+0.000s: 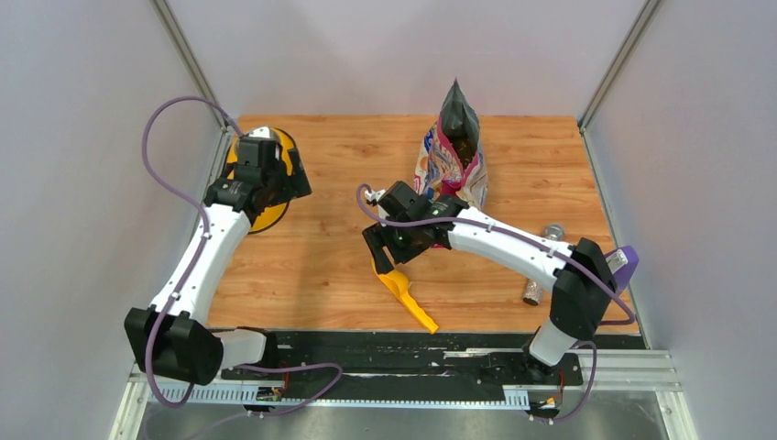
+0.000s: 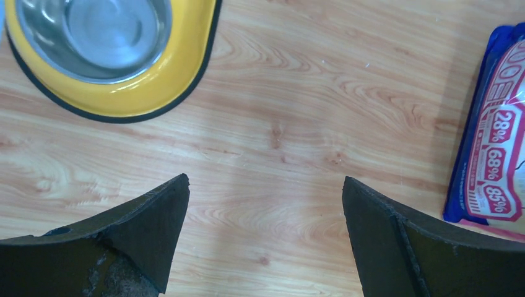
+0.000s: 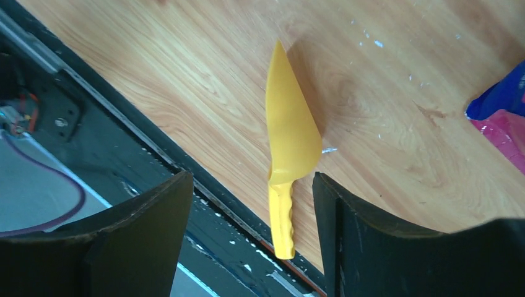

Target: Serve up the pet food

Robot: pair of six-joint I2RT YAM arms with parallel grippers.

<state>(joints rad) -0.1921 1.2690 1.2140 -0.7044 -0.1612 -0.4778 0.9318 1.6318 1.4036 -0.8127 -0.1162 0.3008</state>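
Observation:
The pink, blue and white cat food bag point(image 1: 455, 151) stands upright at the back middle of the table, its top open with brown kibble point(image 1: 465, 147) showing inside. Its side also shows in the left wrist view point(image 2: 495, 154) and a corner in the right wrist view point(image 3: 504, 111). My right gripper point(image 1: 389, 257) point(image 3: 252, 179) is open and hovers above a yellow scoop point(image 1: 408, 298) point(image 3: 291, 136), whose handle lies between the fingers and below them. My left gripper point(image 1: 291, 179) point(image 2: 265, 185) is open and empty beside a yellow bowl point(image 1: 275, 215) point(image 2: 124, 102) with a bare steel inside.
The scoop lies on the wooden table point(image 1: 330, 266) close to its front edge and the black strip point(image 3: 161, 167). A speckled tube point(image 1: 533, 291) lies at the right beside the right arm. Grey walls close in the left and right sides.

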